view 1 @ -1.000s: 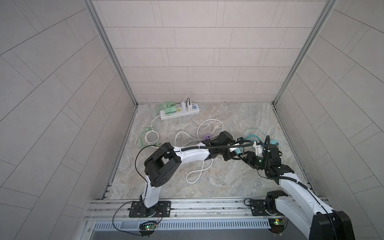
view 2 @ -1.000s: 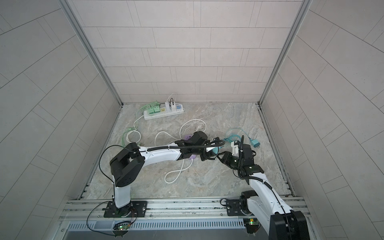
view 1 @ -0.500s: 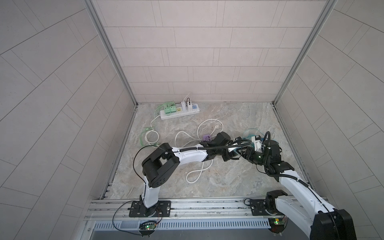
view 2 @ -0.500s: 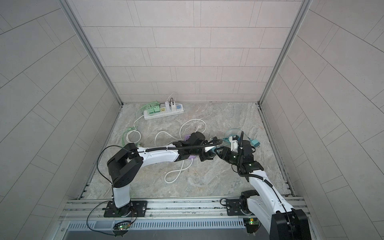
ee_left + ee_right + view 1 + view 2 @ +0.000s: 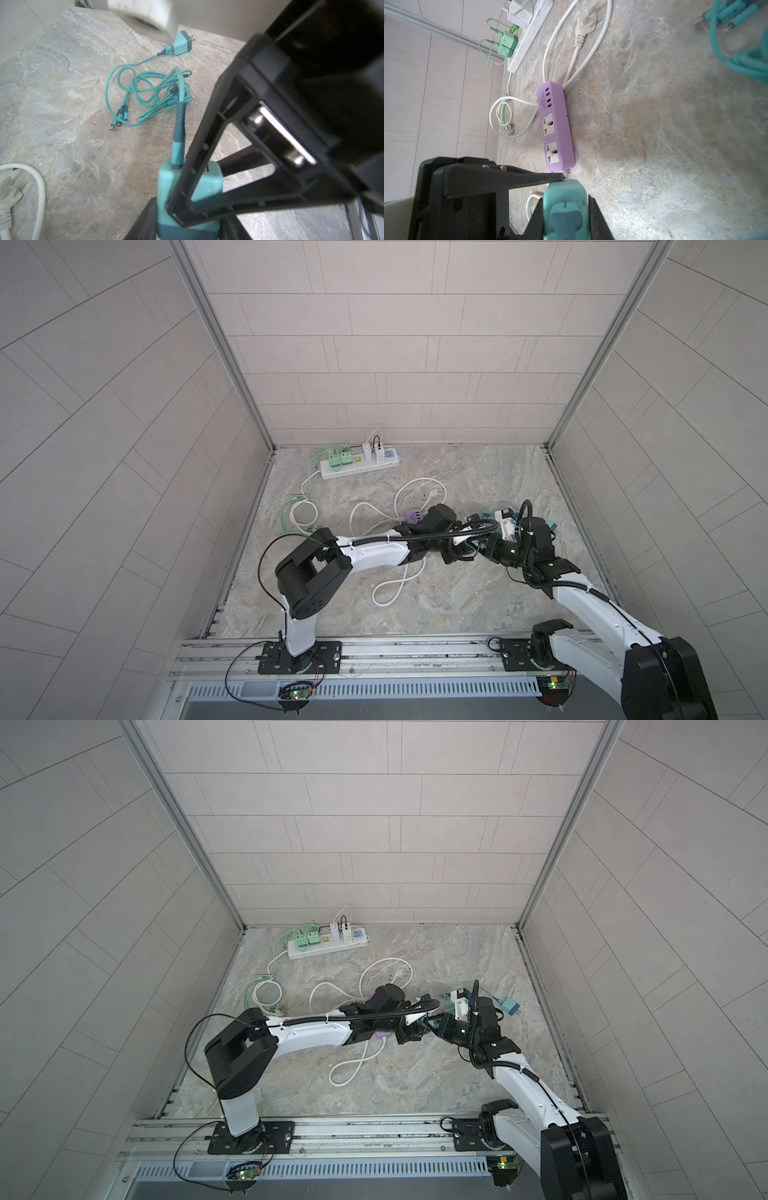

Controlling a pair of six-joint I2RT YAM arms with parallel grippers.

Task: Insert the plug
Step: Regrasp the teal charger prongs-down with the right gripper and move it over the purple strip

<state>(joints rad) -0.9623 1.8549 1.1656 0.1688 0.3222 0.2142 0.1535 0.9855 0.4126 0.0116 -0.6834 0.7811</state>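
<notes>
Purple was the colour to steer by: the purple power strip [image 5: 556, 124] lay flat on the stone floor [image 5: 654, 124], and everything here is placed from it. Well to its left and farther back, a white power strip [image 5: 359, 466] sat by the wall.

Just right of the purple strip the two arms met. The left gripper [image 5: 187, 228] pinched the teal adapter [image 5: 166, 187] by its dark base, its cable trailing from the free end. The right gripper [image 5: 566, 216], whose jaws had stood wider a second earlier, had come in and closed on the same adapter's pale body. Both claws now clamped one plug, seemingly clear of the floor. I judged this a handover, half done: the right arm could carry the adapter once the left let go, and insertion looked awkward while both held on.

Farther right of the purple strip lay the loose teal cable coil [image 5: 149, 93], and beyond it a second teal adapter [image 5: 181, 45], untouched.

As for what held what, the white strip carried two green adapters [image 5: 338, 458] and white chargers [image 5: 367, 448]. The purple strip's two sockets and four USB ports were all empty, so the plug was not yet in.
</notes>
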